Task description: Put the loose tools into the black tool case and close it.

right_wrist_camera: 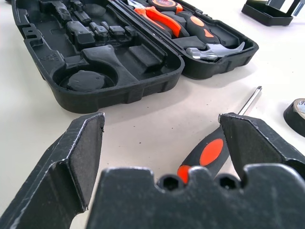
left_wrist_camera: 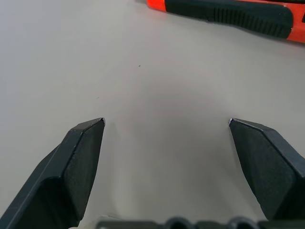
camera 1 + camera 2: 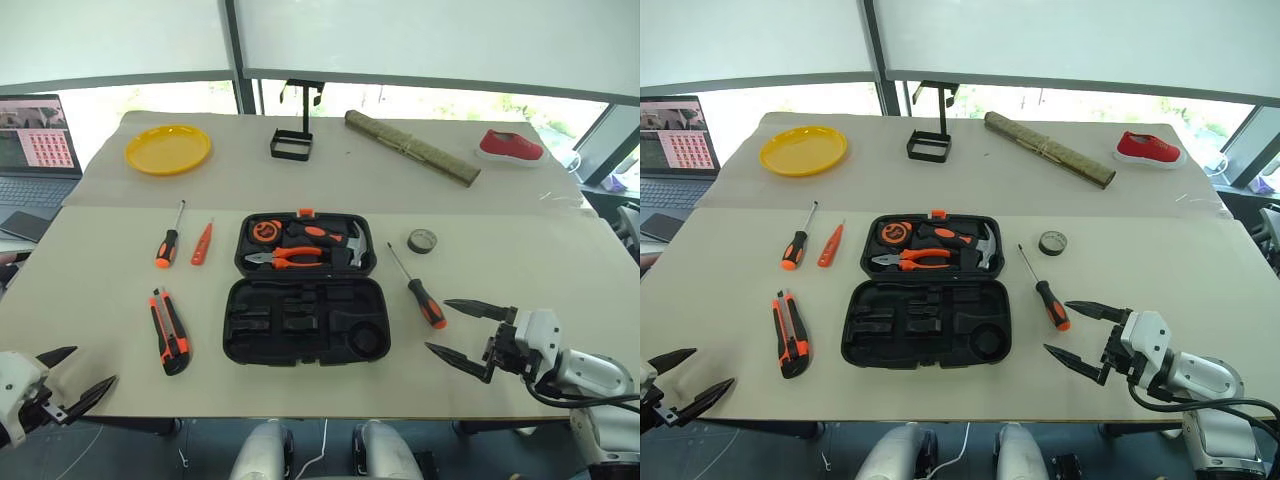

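Note:
The black tool case (image 3: 300,335) lies open in the middle of the table, pliers and a hammer in its far half. Left of it lie a screwdriver (image 3: 167,245), a small orange tester screwdriver (image 3: 202,244) and the utility knife (image 3: 170,331). To its right lie a second screwdriver (image 3: 422,293) and the tape roll (image 3: 422,241). My right gripper (image 3: 458,331) stands open just right of that screwdriver's handle (image 1: 205,153). At the table's front left corner my left gripper (image 3: 75,375) is open and empty, with the knife (image 2: 228,14) beyond its fingertips.
At the back stand a yellow plate (image 3: 168,149), a black wire-frame stand (image 3: 292,142), a rolled mat (image 3: 412,148) and a red shoe (image 3: 511,146). A laptop (image 3: 35,150) sits beyond the table's left edge.

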Controlling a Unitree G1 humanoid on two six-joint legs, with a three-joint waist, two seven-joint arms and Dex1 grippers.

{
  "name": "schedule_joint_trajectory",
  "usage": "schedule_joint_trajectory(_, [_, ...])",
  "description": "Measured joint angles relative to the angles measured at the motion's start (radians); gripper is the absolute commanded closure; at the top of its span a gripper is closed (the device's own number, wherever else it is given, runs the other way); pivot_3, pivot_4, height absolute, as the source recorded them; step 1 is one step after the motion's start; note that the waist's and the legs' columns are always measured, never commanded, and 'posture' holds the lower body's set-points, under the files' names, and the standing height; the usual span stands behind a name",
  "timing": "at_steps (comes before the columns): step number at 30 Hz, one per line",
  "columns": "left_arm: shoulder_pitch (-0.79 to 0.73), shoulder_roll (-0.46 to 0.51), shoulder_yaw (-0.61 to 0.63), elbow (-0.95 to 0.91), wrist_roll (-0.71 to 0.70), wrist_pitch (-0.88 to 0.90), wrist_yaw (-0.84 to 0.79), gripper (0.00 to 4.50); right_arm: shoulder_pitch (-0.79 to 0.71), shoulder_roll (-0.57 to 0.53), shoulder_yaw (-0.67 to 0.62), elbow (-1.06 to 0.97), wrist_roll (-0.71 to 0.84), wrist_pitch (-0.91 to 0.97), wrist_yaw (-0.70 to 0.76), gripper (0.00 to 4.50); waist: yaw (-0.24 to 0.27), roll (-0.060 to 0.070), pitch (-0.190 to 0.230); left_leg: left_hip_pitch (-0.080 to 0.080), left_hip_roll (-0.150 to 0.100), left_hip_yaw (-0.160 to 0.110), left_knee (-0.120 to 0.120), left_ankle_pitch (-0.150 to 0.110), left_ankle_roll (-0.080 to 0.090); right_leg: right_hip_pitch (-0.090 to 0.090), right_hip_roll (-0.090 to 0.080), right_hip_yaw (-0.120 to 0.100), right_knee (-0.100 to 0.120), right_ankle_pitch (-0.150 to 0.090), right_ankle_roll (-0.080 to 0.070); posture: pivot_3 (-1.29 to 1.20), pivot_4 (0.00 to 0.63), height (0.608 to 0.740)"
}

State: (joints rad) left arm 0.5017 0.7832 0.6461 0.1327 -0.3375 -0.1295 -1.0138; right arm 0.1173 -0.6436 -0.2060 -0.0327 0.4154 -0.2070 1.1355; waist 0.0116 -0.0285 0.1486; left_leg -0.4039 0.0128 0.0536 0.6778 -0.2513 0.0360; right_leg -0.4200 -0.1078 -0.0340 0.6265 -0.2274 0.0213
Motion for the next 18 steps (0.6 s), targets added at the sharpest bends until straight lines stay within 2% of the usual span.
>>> schedule_joint_trajectory(3, [0.012,-0.008,0.019,-0.020,-0.034,0.069,0.020,0.01,-0.017,0.016,0.012,-0.008,0.004,0.002,-0.003,0.07,-0.003,-0.001,0.000,0.000,0.001,0.000,0.000,0.000,0.000,0.000,0.001,0.000,0.000,0.000,0.000,0.00,0.150,0.740])
schedule_joint_trajectory(6, [0.036,-0.064,0.129,-0.110,-0.170,0.309,0.134,0.01,-0.096,0.150,0.089,-0.146,0.085,0.055,-0.073,0.07,-0.025,-0.003,0.000,0.001,0.005,0.000,0.000,0.000,-0.001,-0.002,0.001,0.003,0.002,0.001,-0.002,0.00,0.150,0.740])
schedule_joint_trajectory(9, [0.055,-0.108,0.207,-0.206,-0.296,0.529,0.257,0.01,-0.116,0.162,0.114,-0.235,0.167,0.130,-0.099,0.07,-0.019,-0.002,0.001,0.002,0.003,0.000,0.000,-0.001,-0.001,0.000,0.000,0.002,0.003,0.001,-0.001,0.00,0.150,0.740])
schedule_joint_trajectory(12, [0.100,-0.103,0.224,-0.255,-0.359,0.747,0.343,0.01,-0.132,0.189,0.114,-0.242,0.188,0.143,-0.121,0.07,-0.015,-0.006,0.001,0.003,0.001,0.000,0.001,-0.001,-0.001,0.000,0.000,0.002,0.002,0.001,0.000,0.00,0.150,0.740])
schedule_joint_trajectory(16, [-0.019,-0.073,0.265,-0.294,-0.461,0.941,0.455,0.01,-0.174,0.227,0.122,-0.242,0.174,0.127,-0.147,0.07,0.000,-0.006,0.001,0.006,0.001,0.000,0.001,-0.001,-0.001,-0.001,0.001,0.002,0.003,0.001,-0.001,0.00,0.150,0.740])
schedule_joint_trajectory(18, [-0.093,-0.021,0.259,-0.307,-0.504,1.030,0.494,0.01,-0.178,0.229,0.125,-0.241,0.165,0.120,-0.148,0.07,0.006,-0.007,0.001,0.006,0.001,-0.001,0.001,-0.001,-0.002,0.000,0.002,0.001,0.004,0.001,-0.002,0.00,0.150,0.740])
